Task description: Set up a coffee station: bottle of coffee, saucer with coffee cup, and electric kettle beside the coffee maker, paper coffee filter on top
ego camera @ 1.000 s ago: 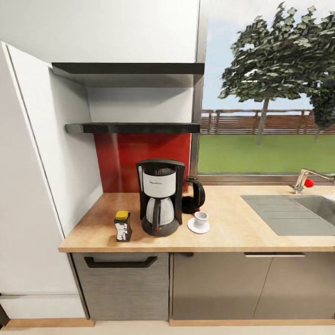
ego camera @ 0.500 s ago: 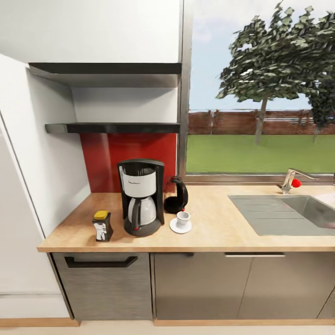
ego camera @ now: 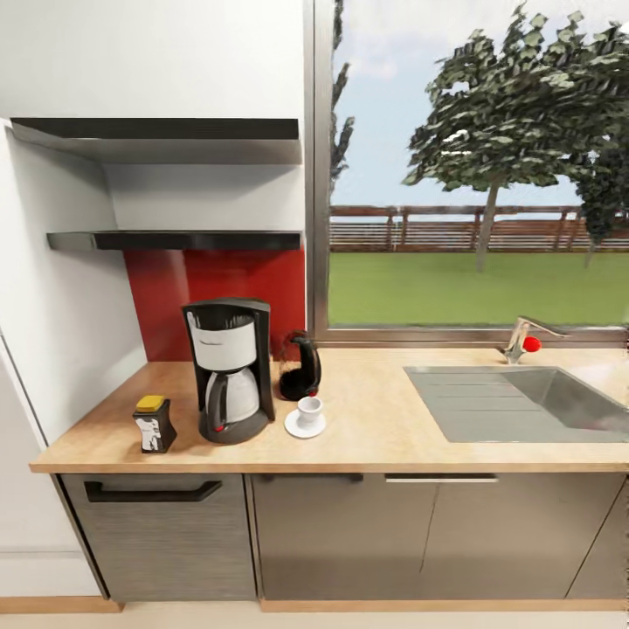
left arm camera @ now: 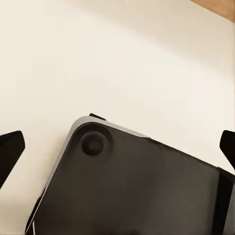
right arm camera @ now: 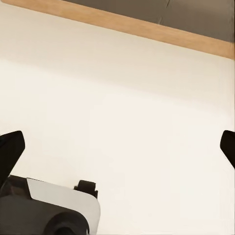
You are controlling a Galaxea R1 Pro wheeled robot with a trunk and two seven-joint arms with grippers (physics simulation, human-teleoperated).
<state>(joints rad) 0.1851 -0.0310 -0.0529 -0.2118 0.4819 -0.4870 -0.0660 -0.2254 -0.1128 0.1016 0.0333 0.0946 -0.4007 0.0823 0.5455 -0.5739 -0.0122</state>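
Note:
On the kitchen countertop (ego camera: 384, 437) stands the coffee maker (ego camera: 229, 369), black with a white band. The bottle of coffee (ego camera: 154, 424) is just left of it. The dark electric kettle (ego camera: 301, 367) stands behind its right side. In front of the kettle the coffee cup (ego camera: 309, 409) sits on the saucer (ego camera: 293, 428). The black kitchen shelf (ego camera: 175, 239) above is bare. The paper coffee filter is out of view. My left gripper (left arm camera: 118, 149) and right gripper (right arm camera: 119, 147) hang open over the cream floor, nothing between their fingers.
A steel sink (ego camera: 524, 402) with a red-knobbed tap (ego camera: 522, 341) is set into the worktop's right part, under a wide window. A white tall cabinet (ego camera: 35, 306) closes the left end. Grey drawers and doors (ego camera: 341, 533) run below. My dark base (left arm camera: 137, 191) shows under the left gripper.
The whole head view has slid left, so the camera has moved to the right along the counter. The things on the worktop keep their places relative to each other.

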